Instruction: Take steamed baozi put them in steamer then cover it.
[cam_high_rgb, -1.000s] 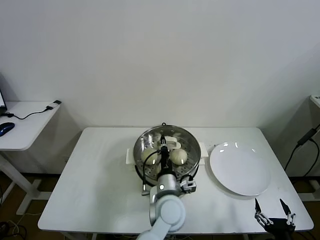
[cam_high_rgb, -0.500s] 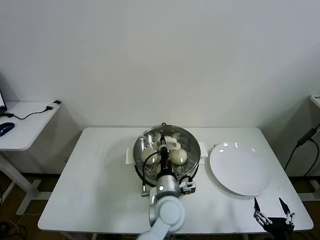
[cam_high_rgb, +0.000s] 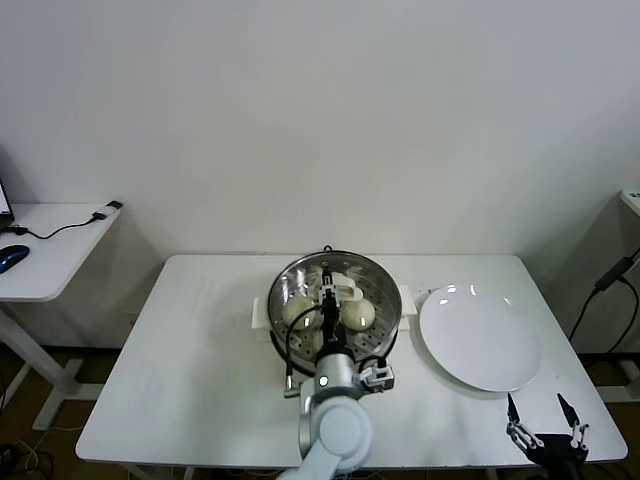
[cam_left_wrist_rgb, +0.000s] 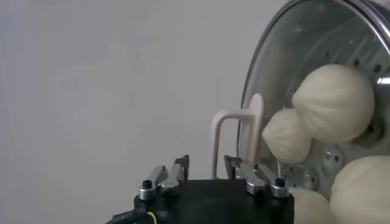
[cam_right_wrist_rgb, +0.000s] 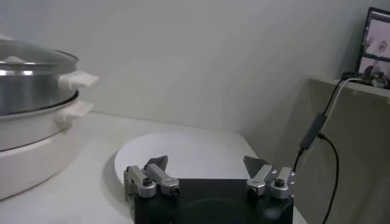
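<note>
The steamer (cam_high_rgb: 381, 297) stands mid-table on its white pot base (cam_right_wrist_rgb: 27, 149), and the glass cover (cam_high_rgb: 300, 278) lies on top of it. Through the glass I see steamed baozi (cam_high_rgb: 299, 311) (cam_high_rgb: 359, 313), also in the left wrist view (cam_left_wrist_rgb: 334, 102) (cam_left_wrist_rgb: 287, 135). My left gripper (cam_high_rgb: 328, 298) is at the cover's white handle (cam_left_wrist_rgb: 234, 131). Its jaws (cam_left_wrist_rgb: 206, 163) stand open, one above and one below the handle's grip bar, with a gap on either side. My right gripper (cam_high_rgb: 545, 410) waits open and empty near the table's front right corner.
A flat white plate (cam_high_rgb: 480, 335) lies to the right of the steamer, just ahead of the right gripper (cam_right_wrist_rgb: 205, 163). A side desk with a mouse (cam_high_rgb: 12, 256) stands far left. A cable (cam_right_wrist_rgb: 317, 131) hangs off the table's right side.
The left gripper's fingers have parted from the cover's handle, which they held shut before. The cover stays on the steamer. The right arm has barely moved.
</note>
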